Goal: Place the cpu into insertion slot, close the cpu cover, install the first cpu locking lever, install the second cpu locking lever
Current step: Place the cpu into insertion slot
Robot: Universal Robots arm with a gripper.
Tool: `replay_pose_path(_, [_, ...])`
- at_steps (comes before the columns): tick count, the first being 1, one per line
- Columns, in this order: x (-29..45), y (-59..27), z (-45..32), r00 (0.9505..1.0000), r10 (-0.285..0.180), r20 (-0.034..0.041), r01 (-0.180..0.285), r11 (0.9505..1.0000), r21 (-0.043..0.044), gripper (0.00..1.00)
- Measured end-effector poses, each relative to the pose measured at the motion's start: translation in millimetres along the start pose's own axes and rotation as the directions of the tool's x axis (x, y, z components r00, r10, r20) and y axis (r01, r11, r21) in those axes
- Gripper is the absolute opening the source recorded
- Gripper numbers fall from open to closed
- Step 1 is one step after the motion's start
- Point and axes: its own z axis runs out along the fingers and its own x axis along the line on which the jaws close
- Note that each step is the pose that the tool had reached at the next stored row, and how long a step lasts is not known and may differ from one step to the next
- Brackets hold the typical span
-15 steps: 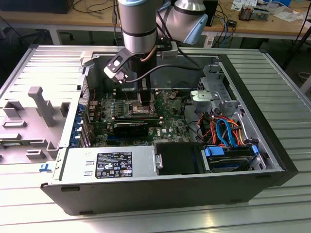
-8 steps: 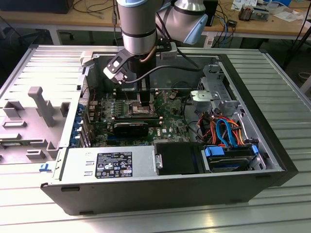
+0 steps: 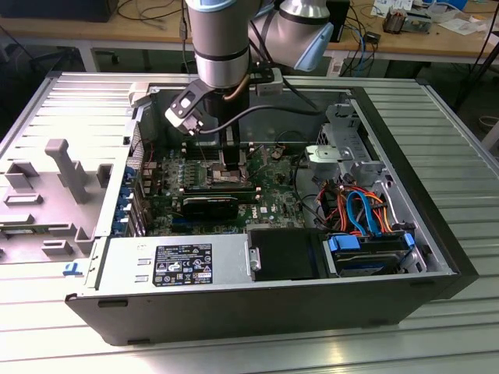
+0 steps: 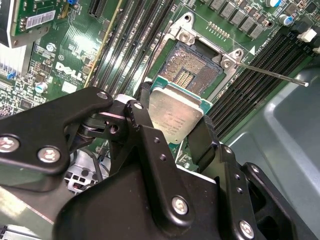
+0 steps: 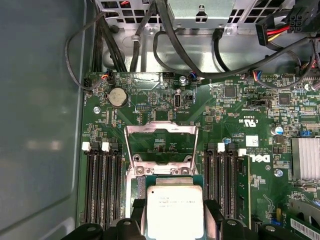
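My gripper (image 4: 172, 126) is shut on the cpu (image 4: 176, 111), a pale silvery square with a green edge, pinched between two black fingers (image 5: 212, 212). The chip hangs just above the insertion slot (image 4: 194, 74), over its near edge; the slot's dark pin field lies bare beyond it. In the first wrist view the cpu (image 5: 175, 205) covers most of the socket, and the cpu cover (image 5: 160, 131), a silver window frame, is swung up and open past it. A thin locking lever (image 4: 272, 75) sticks out sideways from the socket, unlatched. In the exterior view the gripper (image 3: 234, 160) reaches down into the open computer case.
Long black memory slots (image 5: 102, 185) flank the socket on both sides. Black cable bundles (image 5: 150, 45) and a metal drive cage (image 3: 339, 152) stand past the board. A grey case wall (image 5: 40, 125) lies close on one side, and a power supply (image 3: 175, 265) lines the front.
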Motion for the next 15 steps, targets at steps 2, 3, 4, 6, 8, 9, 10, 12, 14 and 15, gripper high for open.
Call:
replay_pose_path(2, [0.0,-0.1,0.5,1.0000,0.000,0.0000,0.000,1.0000,0.0000,0.55])
replay_pose_path(3, [0.0,-0.4,2.6,1.0000,0.000,0.0000,0.000,1.0000,0.0000,0.55])
replay_pose_path(4, [0.0,-0.9,5.7,1.0000,0.000,0.0000,0.000,1.0000,-0.0001,0.55])
replay_pose_path(6, [0.0,-0.9,5.9,1.0000,0.000,0.0000,0.000,1.0000,0.0000,0.55])
replay_pose_path(8, [0.0,-0.9,6.2,1.0000,0.000,0.0000,0.000,1.0000,0.0000,0.55])
replay_pose_path(9, [-0.1,-1.0,7.0,1.0000,0.000,-0.0001,0.000,1.0000,-0.0001,0.55])
replay_pose_path(10, [-0.1,-1.0,7.6,1.0000,0.000,0.0000,0.000,1.0000,0.0000,0.55])
replay_pose_path(12, [-0.1,-1.1,7.8,1.0000,0.000,0.0000,0.000,1.0000,0.0000,0.55])
replay_pose_path(14, [-0.1,-1.1,8.4,1.0000,0.000,0.0000,0.000,1.0000,0.0000,0.55])
replay_pose_path(15, [-0.1,-1.1,8.5,1.0000,0.000,0.0000,0.000,1.0000,0.0000,0.55])
